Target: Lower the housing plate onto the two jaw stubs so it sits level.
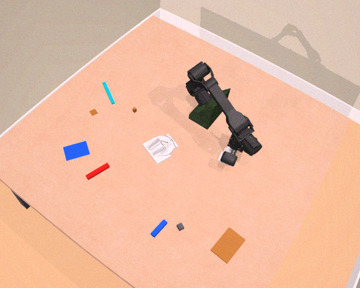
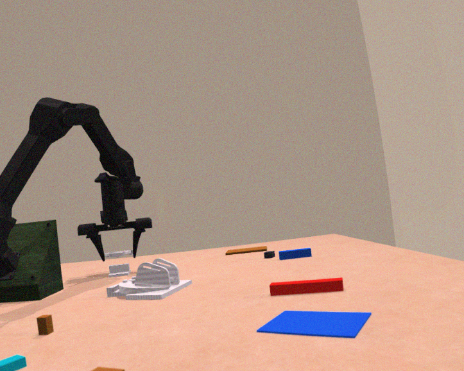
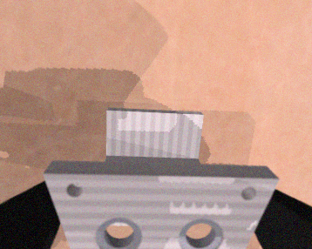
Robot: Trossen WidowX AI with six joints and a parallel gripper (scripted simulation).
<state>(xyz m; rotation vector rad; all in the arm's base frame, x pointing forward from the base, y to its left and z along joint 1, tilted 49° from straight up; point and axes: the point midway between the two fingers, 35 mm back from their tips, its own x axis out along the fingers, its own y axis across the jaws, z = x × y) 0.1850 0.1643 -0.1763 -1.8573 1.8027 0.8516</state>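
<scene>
My gripper [image 2: 119, 257] [image 3: 158, 186] is shut on the housing plate [image 2: 118, 253] [image 3: 159, 191], a white plate with two large holes and two small ones. The plate is held above the table, roughly level, behind the jaw assembly in the exterior view; the top view mostly hides it under the hand. The white base [image 1: 155, 157] [image 2: 180, 284] lies flat on the table, away from the gripper. Its two slotted jaws [image 2: 150, 275] [image 1: 159, 150] sit side by side on it, upright in the exterior view. The jaw stubs are too small to make out clearly.
A white block [image 2: 119, 269] [image 3: 155, 137] stands on the table below the held plate. The dark green arm mount [image 1: 204, 116] [image 2: 44, 259] is nearby. A red bar [image 1: 97, 171] [image 2: 306, 286] and a blue sheet [image 1: 76, 150] [image 2: 314, 324] lie beyond the base from the hand.
</scene>
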